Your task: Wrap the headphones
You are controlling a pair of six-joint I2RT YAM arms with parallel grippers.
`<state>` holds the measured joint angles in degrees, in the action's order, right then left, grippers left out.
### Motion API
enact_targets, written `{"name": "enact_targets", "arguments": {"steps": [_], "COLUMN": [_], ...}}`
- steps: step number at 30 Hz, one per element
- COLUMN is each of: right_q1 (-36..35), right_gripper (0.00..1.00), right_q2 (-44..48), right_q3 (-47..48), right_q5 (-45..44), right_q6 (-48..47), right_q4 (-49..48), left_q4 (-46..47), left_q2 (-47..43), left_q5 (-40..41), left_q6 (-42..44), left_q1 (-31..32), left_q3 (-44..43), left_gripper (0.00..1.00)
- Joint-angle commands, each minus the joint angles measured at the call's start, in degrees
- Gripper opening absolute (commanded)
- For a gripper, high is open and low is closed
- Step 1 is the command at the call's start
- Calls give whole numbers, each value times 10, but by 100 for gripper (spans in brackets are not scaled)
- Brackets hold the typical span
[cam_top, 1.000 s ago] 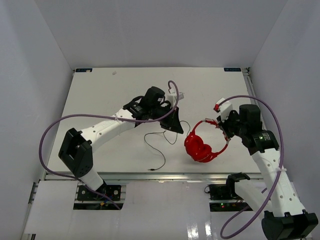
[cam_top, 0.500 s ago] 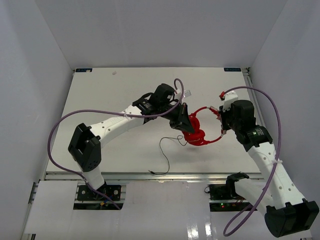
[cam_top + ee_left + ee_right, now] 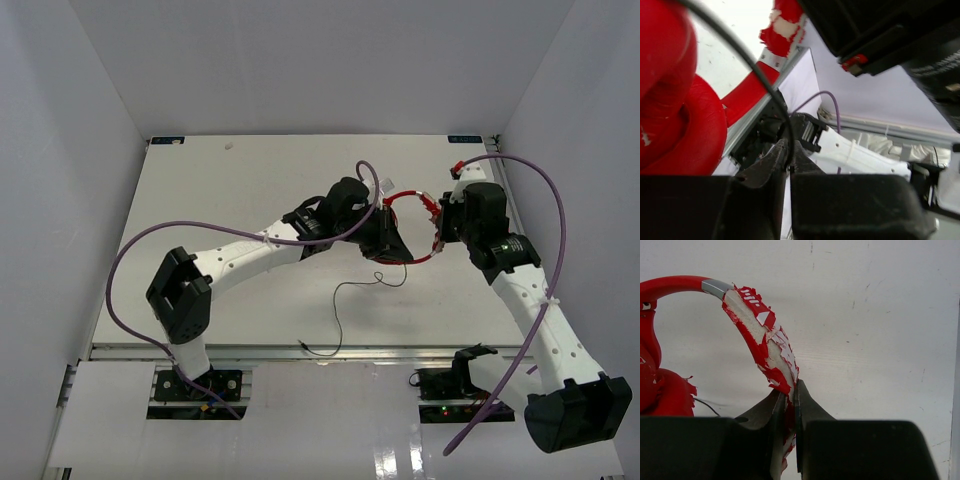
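The red headphones (image 3: 408,197) are held above the table's middle right, their ear cups mostly hidden behind my left gripper. My right gripper (image 3: 441,232) is shut on the worn, peeling headband (image 3: 771,351). My left gripper (image 3: 388,243) is shut on the thin black cord (image 3: 765,85) right beside the red ear cups (image 3: 675,120). The rest of the cord (image 3: 345,295) trails down over the table to its plug near the front edge.
Thick purple robot cables (image 3: 150,240) loop off both arms. The white table (image 3: 230,190) has grey walls on three sides and a metal rail along its front edge. The right arm (image 3: 860,155) shows in the left wrist view.
My right gripper has carried the headphones up and away from the front edge. My left gripper moved right toward the ear cups, and the cord's loose loop was pulled along the table.
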<state>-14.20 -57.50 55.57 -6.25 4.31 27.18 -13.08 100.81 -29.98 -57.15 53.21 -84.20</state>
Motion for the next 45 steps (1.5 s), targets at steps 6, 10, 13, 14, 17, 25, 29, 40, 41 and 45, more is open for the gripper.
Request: {"name": "enact_targets", "arguments": {"steps": [6,10,13,14,17,25,29,40,41,45], "right_q1": [48,56,71,77,97,124,134,174,176,183], "right_gripper": [8,8,8,8,8,8,8,8,8,8], "right_q2": [-3,-2,-2,-2,-4,-3,1,5,5,5], "right_q3": [57,72,86,91,104,139,137,142,142,142], "right_q5": [105,133,165,176,198,289,358,572,581,631], "right_q6": [72,76,84,88,97,104,92,28,25,5], "right_q4": [-54,-44,-30,-25,-9,24,36,50,50,49], "left_q4": [13,20,67,95,223,510,607,714,729,776], "left_q2": [-32,-54,-63,-69,-97,-134,-127,-109,-115,-137], "left_q5": [204,320,378,391,412,448,465,473,472,461], "left_q6": [91,180,238,258,312,470,529,604,613,657], "left_q1": [76,120,145,151,167,192,191,183,184,183], "left_q3": [33,49,90,116,193,428,487,553,567,612], "left_gripper": [38,50,50,50,50,50,50,53,54,62]}}
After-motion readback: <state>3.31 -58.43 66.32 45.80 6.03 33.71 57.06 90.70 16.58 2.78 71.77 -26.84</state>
